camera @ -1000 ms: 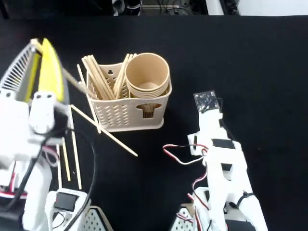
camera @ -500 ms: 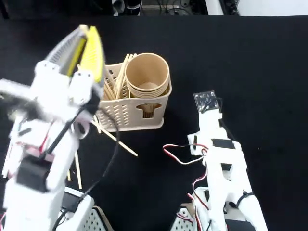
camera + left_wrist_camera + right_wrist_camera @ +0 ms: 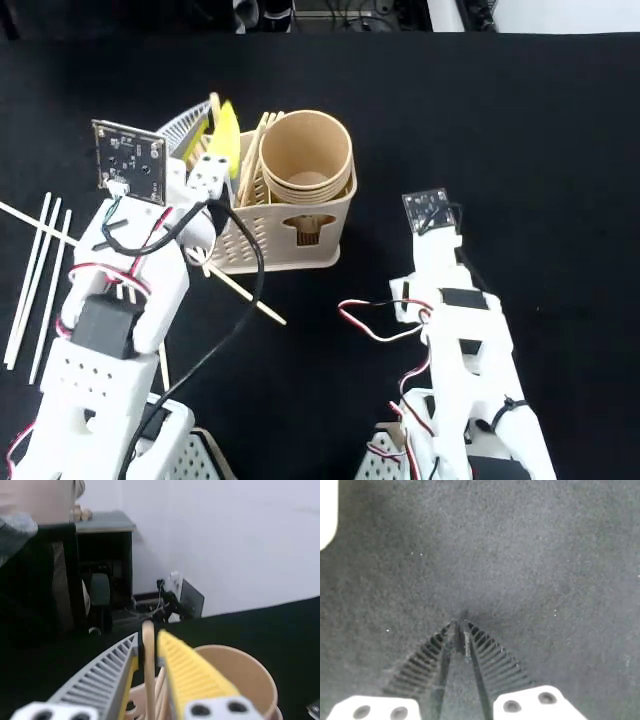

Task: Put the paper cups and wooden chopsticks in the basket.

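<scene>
Left gripper: gripped one wooden chopstick over the basket.
Right gripper: was closed, empty.
Advice: tip likely needed seating beside the paper cups before release.

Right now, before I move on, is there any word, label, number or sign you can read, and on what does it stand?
No text can be read in any view.
basket, paper cups, chopsticks: plain, no print visible.
camera boards on the two wrists: any markings are too small to read.
</scene>
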